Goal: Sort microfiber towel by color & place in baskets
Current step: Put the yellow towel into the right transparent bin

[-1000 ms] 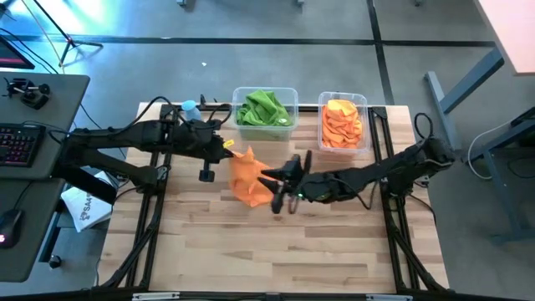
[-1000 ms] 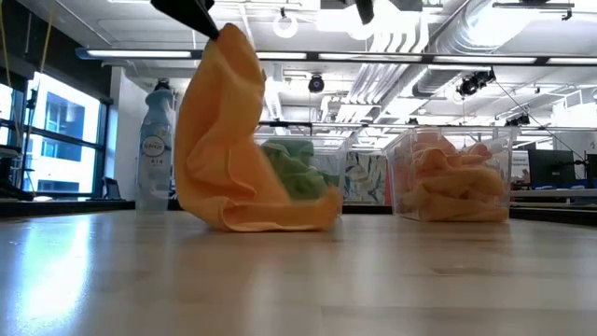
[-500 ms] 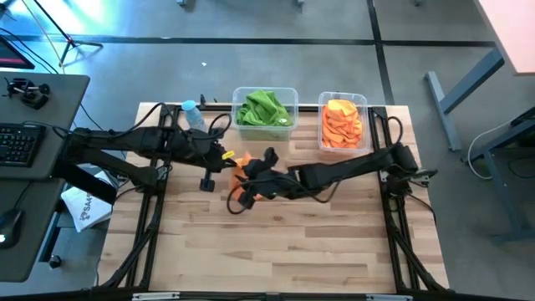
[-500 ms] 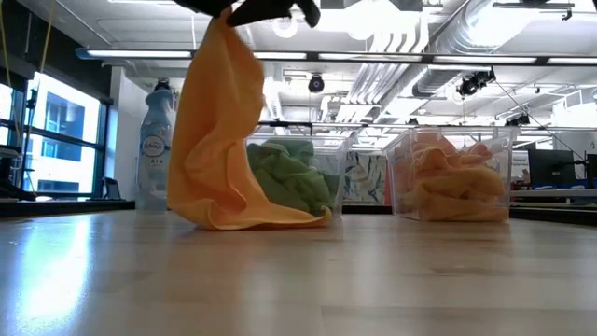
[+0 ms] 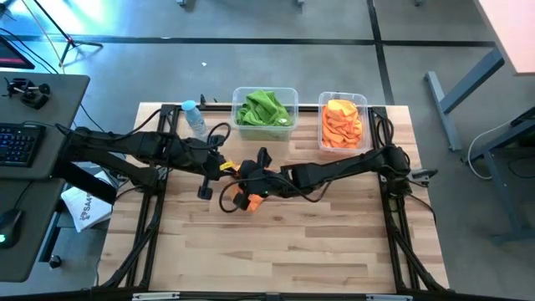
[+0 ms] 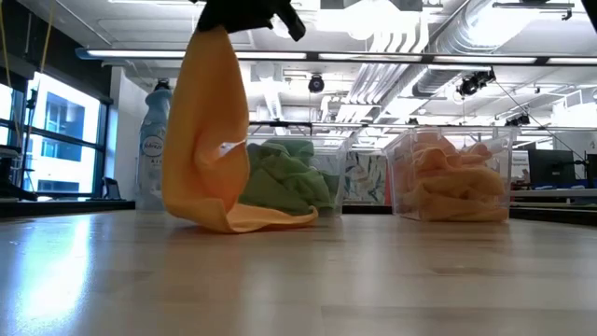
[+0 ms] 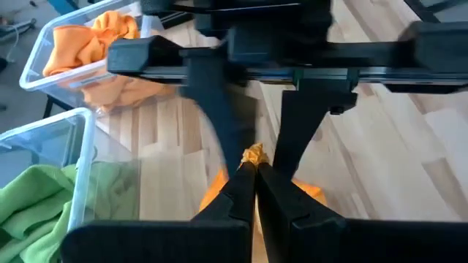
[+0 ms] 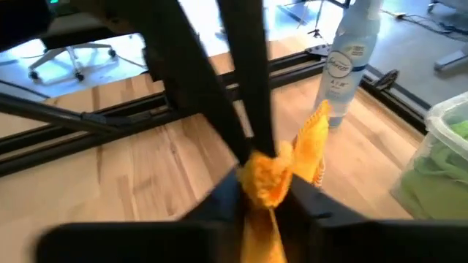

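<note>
Not much to read here: the spray bottle [image 8: 349, 55] on the bench carries a label with a script brand word, too blurred to spell out. A white box [image 5: 86, 208] on the floor beside the bench shows dark capitals, starting "SA", the rest unreadable.

A robotics lab: exposed ceiling ducts [image 6: 485, 37], a computer keyboard [image 5: 18, 144] beside the wooden table [image 5: 276, 242].

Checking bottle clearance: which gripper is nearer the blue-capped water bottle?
Left. The left gripper holds the orange towel just in front of the bottle; the right gripper, gripping the same towel, sits farther out toward table centre.
</note>
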Available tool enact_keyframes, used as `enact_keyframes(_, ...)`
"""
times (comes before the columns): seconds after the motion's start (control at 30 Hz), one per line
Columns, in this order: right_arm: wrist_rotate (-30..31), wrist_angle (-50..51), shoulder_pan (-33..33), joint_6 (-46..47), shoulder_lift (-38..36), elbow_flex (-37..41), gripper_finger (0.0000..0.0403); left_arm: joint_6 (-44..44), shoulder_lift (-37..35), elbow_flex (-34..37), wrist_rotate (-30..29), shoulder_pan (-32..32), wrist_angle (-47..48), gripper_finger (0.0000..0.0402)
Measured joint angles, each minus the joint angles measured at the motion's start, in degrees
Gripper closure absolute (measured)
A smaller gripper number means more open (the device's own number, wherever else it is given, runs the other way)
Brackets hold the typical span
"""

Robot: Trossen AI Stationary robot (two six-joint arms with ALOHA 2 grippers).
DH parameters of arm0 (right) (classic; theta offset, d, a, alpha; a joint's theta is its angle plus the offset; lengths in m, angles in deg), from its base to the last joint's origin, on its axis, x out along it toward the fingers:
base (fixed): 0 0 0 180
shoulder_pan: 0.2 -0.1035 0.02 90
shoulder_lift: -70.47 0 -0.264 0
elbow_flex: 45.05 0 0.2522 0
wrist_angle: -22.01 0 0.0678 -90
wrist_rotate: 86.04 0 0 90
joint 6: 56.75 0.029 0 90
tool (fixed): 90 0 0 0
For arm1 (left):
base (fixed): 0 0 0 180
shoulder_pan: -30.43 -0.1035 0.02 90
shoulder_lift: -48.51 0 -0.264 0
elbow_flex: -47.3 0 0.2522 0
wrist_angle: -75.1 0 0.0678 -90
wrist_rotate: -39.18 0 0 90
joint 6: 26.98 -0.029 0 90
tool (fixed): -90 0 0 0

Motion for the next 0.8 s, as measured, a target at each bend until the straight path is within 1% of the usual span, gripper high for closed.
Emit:
enact_keyframes(0.03, -0.8, 0.0, 0.0, 0.0, 0.0, 0.0, 0.0366, 0.8, 0.0, 0.0, -0.2, 0.0, -0.2, 0.0401)
enact_keyframes(0.07, -1.6, 0.0, 0.0, -0.1, 0.0, 0.0, 0.0384, 2.0, 0.0, 0.0, -0.1, 0.0, -0.3, 0.0401)
enact_keyframes(0.1, -2.2, 0.0, 0.0, -0.1, 0.0, 0.0, 0.039, 3.6, 0.0, 0.0, 0.0, 0.0, -0.3, 0.0401)
enact_keyframes(0.23, -3.3, 0.4, 0.0, 0.3, 0.0, 0.0, 0.0373, 8.2, 0.0, 0.0, -0.3, 0.0, -0.2, 0.04)
enact_keyframes(0.33, -3.3, 0.4, 0.0, 0.3, 0.0, 0.0, 0.0384, 11.4, 0.0, 0.0, -0.5, -0.8, -0.3, 0.039)
enact_keyframes(0.43, -3.6, 1.0, 0.0, 0.0, 0.0, 0.1, 0.0398, 13.0, 0.0, 0.0, -0.6, -1.0, -0.5, 0.0372)
enact_keyframes(0.6, -3.6, 2.4, 0.1, 0.4, -0.2, 0.1, 0.0391, 13.7, 0.0, 0.0, -0.6, -0.9, -0.4, 0.0328)
enact_keyframes(0.7, -3.7, 5.9, 0.3, 0.3, -1.4, 0.1, 0.0398, 12.8, 0.0, 0.0, -1.5, -1.0, 0.0, 0.0307)
enact_keyframes(0.8, -3.5, 12.0, 0.5, 0.4, -4.2, 0.1, 0.0399, 14.0, -0.3, 0.0, -1.9, -1.1, 0.6, 0.0299)
